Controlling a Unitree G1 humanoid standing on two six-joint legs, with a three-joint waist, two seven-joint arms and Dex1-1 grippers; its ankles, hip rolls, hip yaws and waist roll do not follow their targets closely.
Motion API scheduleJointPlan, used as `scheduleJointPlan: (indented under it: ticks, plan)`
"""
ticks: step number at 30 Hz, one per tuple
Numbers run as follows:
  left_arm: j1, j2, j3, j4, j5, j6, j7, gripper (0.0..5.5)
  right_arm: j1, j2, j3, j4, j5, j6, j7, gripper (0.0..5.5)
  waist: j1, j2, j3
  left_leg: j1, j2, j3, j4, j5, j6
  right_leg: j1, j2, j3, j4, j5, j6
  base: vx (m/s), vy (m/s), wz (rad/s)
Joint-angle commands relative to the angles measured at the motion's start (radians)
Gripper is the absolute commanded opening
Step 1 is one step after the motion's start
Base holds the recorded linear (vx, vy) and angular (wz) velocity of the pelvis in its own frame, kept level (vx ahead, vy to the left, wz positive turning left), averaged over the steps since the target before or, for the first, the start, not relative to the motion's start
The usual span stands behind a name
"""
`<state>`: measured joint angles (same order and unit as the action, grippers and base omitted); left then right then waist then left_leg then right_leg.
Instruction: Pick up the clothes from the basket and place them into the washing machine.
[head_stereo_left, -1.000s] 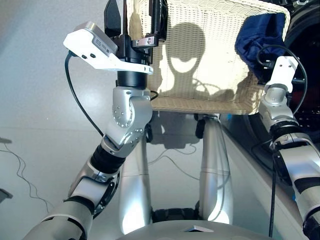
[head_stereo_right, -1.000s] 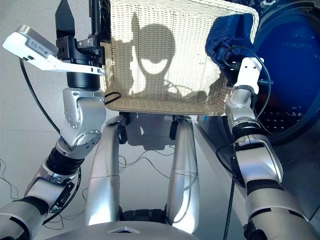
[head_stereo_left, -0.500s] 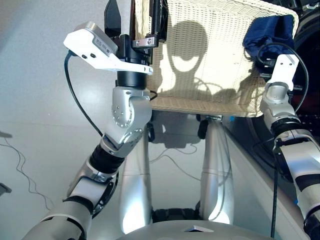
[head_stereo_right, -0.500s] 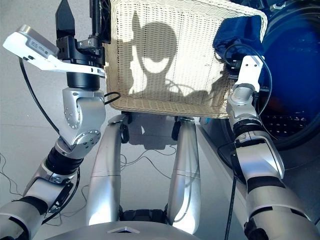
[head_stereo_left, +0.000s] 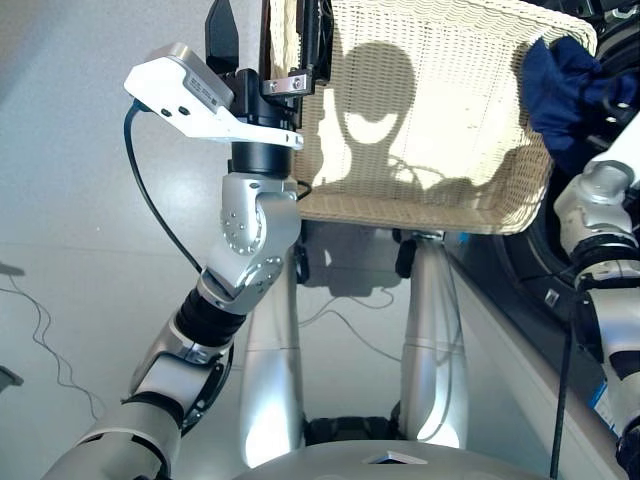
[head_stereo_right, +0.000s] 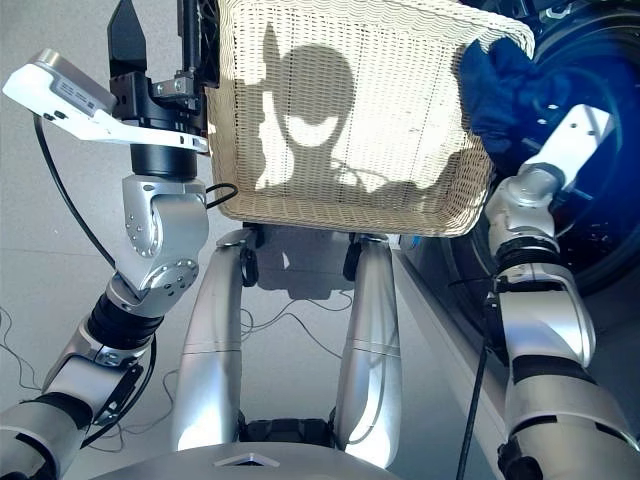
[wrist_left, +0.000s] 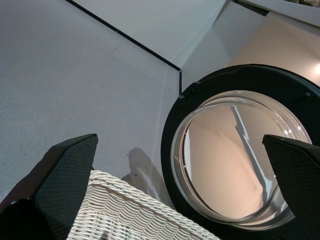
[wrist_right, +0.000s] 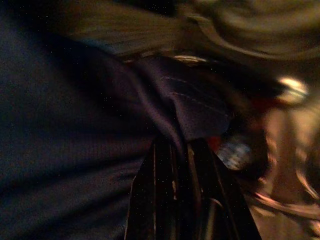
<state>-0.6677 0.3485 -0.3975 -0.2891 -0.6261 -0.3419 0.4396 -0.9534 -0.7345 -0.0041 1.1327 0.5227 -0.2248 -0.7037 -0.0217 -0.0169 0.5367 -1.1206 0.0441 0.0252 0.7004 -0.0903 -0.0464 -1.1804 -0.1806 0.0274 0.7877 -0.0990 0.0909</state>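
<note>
Cream-white wicker fills the upper middle of the head views: one basket (head_stereo_left: 420, 110), shallow and rectangular, its ribbed floor bare. Only one garment shows, the navy blue garment (head_stereo_left: 560, 85), bunched up above the basket's right rim and hanging over the edge toward the washing machine (head_stereo_right: 600, 60). No black or coral-red garment can be seen in any view.

One left end effector (head_stereo_left: 268, 40) stands upright at the basket's left rim. Its two black fingers are spread wide apart, one on the outer side of the rim and the other toward the inner side, so it is released and grips nothing. In the left wrist view the two fingers (wrist_left: 65, 180) rise from the corners with the basket's rim (wrist_left: 125, 210) low between them, and beyond it the machine's one round porthole door (wrist_left: 240, 155), black-rimmed with clear glass.

One right end effector (wrist_right: 187, 165) is clenched on the navy blue garment (wrist_right: 100, 115): in the right wrist view its two fingers are pressed close with a fold of the dark cloth pinched between them. In the head views the cloth hides its fingers.
</note>
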Motion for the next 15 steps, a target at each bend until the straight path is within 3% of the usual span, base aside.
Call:
scheduleJointPlan:
  ticks: [1,9,15]
  plan:
    - [0.007,0.009,0.013,-0.105,0.035,-0.055,0.004,5.5,0.009,-0.118,-0.059,0.017,0.071,-0.096,-0.118,0.0,0.006,0.022,-0.017,0.017,0.011,0.015,-0.017,-0.012,-0.002,0.027,0.039,0.002,-0.056,0.057,0.022,0.0,0.0,0.0]
    - [-0.002,0.023,0.015,-0.108,0.018,-0.057,0.025,5.5,0.014,-0.169,-0.188,0.086,0.254,-0.161,-0.223,0.0,0.002,0.023,-0.017,0.03,0.009,0.013,-0.008,-0.028,-0.005,0.04,0.04,0.002,-0.043,0.042,0.025,0.0,0.0,0.0]
    - [-0.015,0.028,0.008,-0.101,-0.002,-0.052,0.036,5.5,0.023,-0.171,-0.231,0.163,0.44,-0.188,-0.187,0.0,-0.003,0.015,-0.017,0.027,0.01,0.012,0.003,-0.03,-0.006,0.041,0.041,0.004,-0.037,0.046,0.024,0.0,0.0,0.0]
